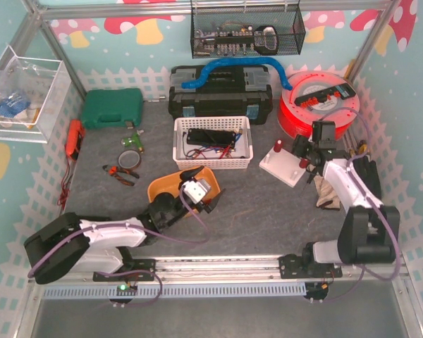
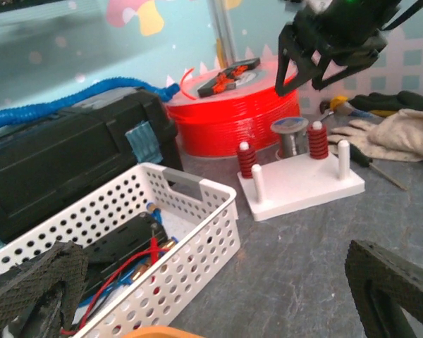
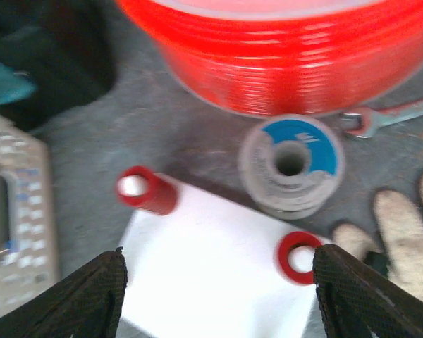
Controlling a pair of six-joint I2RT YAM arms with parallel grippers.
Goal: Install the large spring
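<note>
At centre right of the top view, the peg block [image 1: 285, 169] sits on the table [image 1: 254, 218]. In the left wrist view, the left spring [image 2: 246, 162] and the right spring [image 2: 318, 141] each sit on a rear peg, with the spool [image 2: 290, 138] just behind. The basket [image 1: 213, 143] lies left of the block, the toolbox [image 1: 220, 94] above it, and the reel [image 1: 317, 105] at upper right.

Workshop-style robot cell, black toolbox [image 1: 221, 94], red cable reel [image 1: 296, 113], aluminium frame [image 1: 127, 10]

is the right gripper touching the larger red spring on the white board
Apart: left wrist view shows the right gripper hanging clear above the larger spring.
</note>
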